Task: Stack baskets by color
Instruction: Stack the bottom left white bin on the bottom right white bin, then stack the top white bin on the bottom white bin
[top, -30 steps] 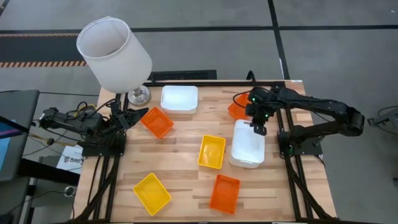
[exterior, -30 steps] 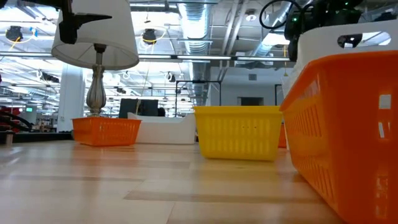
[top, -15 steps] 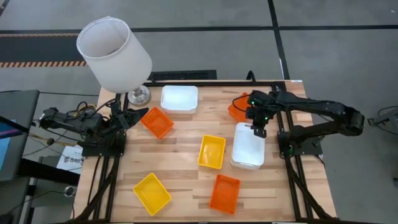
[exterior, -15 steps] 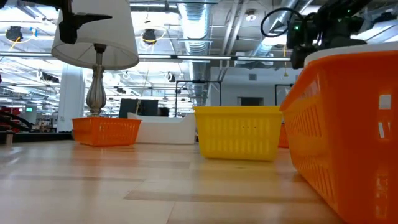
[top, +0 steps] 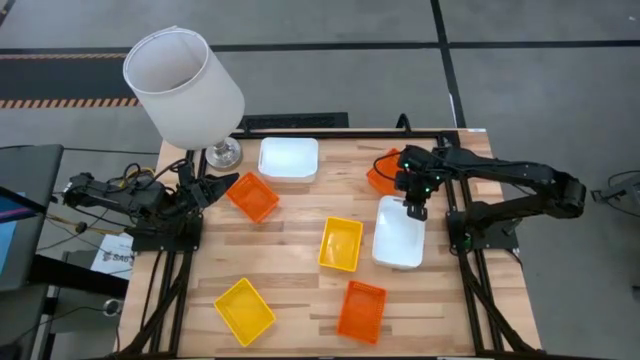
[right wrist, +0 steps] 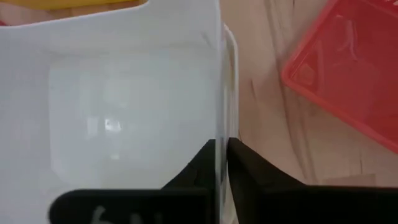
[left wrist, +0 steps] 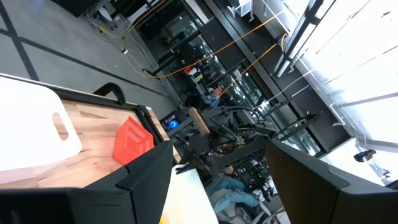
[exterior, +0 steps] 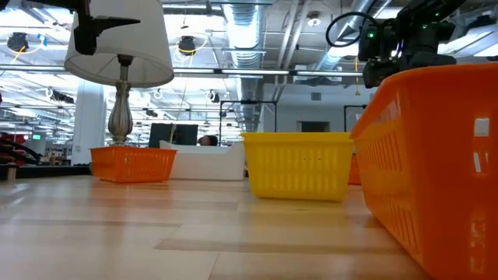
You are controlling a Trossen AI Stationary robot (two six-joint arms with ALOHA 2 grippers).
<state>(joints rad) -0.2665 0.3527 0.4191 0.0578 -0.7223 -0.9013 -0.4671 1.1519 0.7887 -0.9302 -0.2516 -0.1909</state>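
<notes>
Two white baskets (top: pixel 398 232) sit nested at the table's right, and my right gripper (top: pixel 413 207) is opening on the upper one's far wall. A third white basket (top: pixel 288 158) rests at the far middle. Orange baskets (top: pixel 383 172) lie at the left (top: pixel 252 196), the near middle (top: pixel 361 310) and beside my right gripper. Yellow baskets lie at the centre (top: pixel 340 243) and the near left (top: pixel 244 310). All of them rest on their bottoms. My left gripper (top: pixel 207 189) waits open at the table's left edge, next to the left orange basket. My right gripper has the upper white basket's far short wall (right wrist: pixel 221 146) between its two fingers, one inside the basket and one outside. The fingers come from above, slanting steeply down. The basket sits level, nested in the white basket below it.
A lamp with a large white shade (top: pixel 183 88) stands at the far left corner, and its shade overhangs the table's edge. Bare wood lies between the baskets, with the widest stretch at the near right corner (top: pixel 430 310).
My right gripper has sunk a little with the upper white basket. That basket stood raised and askew over the lower white one and has now dropped into it, sitting flush. In the low view its white rim has gone down behind the near orange basket.
</notes>
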